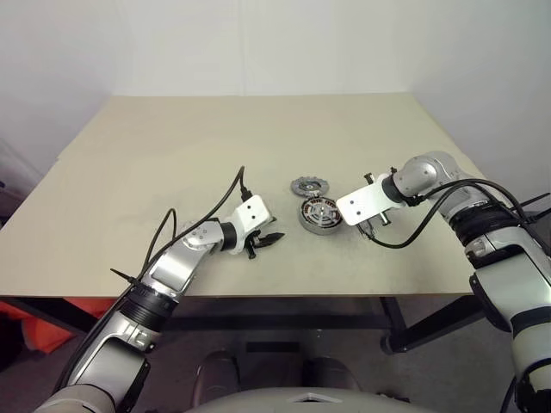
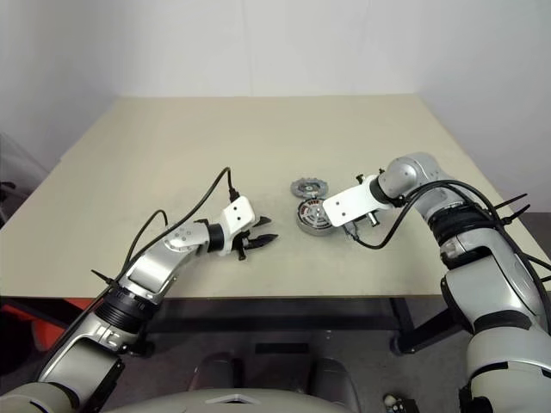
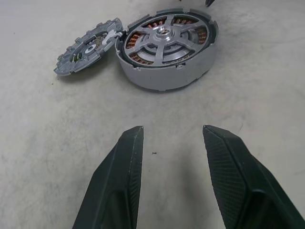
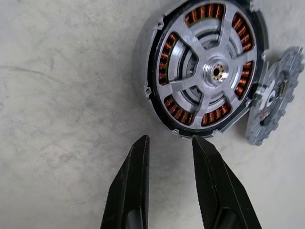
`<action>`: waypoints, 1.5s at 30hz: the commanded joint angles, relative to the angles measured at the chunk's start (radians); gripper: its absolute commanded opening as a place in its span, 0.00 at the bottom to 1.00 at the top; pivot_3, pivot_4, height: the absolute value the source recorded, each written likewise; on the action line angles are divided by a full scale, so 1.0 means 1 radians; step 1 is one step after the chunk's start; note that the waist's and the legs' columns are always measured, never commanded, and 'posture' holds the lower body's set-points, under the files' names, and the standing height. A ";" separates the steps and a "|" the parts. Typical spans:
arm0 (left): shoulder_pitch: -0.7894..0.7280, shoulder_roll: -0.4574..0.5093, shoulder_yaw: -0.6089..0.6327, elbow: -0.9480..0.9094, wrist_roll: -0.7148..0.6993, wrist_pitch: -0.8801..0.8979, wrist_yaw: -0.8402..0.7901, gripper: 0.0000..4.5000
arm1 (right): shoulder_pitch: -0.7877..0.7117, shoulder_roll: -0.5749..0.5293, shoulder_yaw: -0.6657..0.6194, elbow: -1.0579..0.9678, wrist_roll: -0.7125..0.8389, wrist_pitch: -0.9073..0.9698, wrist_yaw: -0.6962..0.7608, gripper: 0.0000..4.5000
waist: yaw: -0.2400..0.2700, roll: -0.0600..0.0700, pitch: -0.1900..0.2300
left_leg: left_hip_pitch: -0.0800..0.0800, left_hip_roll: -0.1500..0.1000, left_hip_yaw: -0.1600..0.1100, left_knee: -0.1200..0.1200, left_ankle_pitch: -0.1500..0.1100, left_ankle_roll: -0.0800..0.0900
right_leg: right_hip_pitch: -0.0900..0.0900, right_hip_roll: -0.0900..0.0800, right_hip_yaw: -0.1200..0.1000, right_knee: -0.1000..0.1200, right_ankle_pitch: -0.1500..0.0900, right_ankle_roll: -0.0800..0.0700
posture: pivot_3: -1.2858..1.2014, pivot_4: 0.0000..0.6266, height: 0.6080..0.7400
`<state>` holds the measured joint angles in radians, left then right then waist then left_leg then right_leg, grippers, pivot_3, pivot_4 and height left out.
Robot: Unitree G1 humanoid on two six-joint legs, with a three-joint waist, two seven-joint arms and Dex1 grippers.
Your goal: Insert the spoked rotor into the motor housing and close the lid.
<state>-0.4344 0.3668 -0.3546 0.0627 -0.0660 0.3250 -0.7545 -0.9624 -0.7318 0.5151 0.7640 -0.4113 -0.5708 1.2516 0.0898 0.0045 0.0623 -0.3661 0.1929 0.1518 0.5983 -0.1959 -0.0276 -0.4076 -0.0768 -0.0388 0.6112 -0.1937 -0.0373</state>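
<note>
Left pincer (image 1: pixel 269 240) apart, empty, low over desk (image 1: pixel 129 155). Right pincer (image 4: pixel 169 143) apart beside housing (image 4: pixel 205 67), rotor (image 3: pixel 164 38) seated inside. Next: grip lid (image 1: pixel 307 186) by notched edge, lower flat and centred.

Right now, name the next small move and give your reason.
Probably bring the right gripper to the lid to pick it up: the spoked rotor already sits inside the motor housing, the lid lies against its side, and both grippers are open, empty.
</note>
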 commanded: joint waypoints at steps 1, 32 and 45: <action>-0.009 0.001 0.032 -0.039 0.003 0.000 0.012 0.46 | -0.026 0.013 0.000 0.002 -0.012 -0.025 -0.008 0.35 | 0.000 0.000 0.000 | 0.000 0.000 0.000 0.000 0.000 0.000 | 0.000 0.000 0.000 0.000 0.000 0.000 | 0.52 0.00 1.00; 0.017 -0.004 0.062 -0.034 0.041 -0.007 0.066 0.46 | -0.050 0.084 -0.036 0.127 0.004 -0.026 -0.060 0.00 | -0.022 0.000 0.000 | 0.001 0.000 0.000 0.001 0.000 0.000 | 0.001 0.000 0.000 0.002 0.000 -0.001 | 0.52 0.00 1.00; 0.099 0.020 0.128 -0.074 0.037 0.010 0.118 0.46 | 0.064 0.166 -0.196 -0.414 0.320 0.994 0.177 0.00 | -0.015 0.000 0.000 | -0.009 0.005 0.000 0.003 0.001 0.001 | -0.010 0.002 -0.003 0.006 -0.001 -0.005 | 0.52 0.00 1.00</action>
<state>-0.3327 0.3770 -0.2602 0.0328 -0.0239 0.3359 -0.6475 -0.8825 -0.5712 0.3608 0.4388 -0.1389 0.3337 1.4249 0.0752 0.0046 0.0626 -0.3749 0.1981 0.1518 0.6008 -0.1953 -0.0275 -0.4180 -0.0742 -0.0422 0.6172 -0.1950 -0.0422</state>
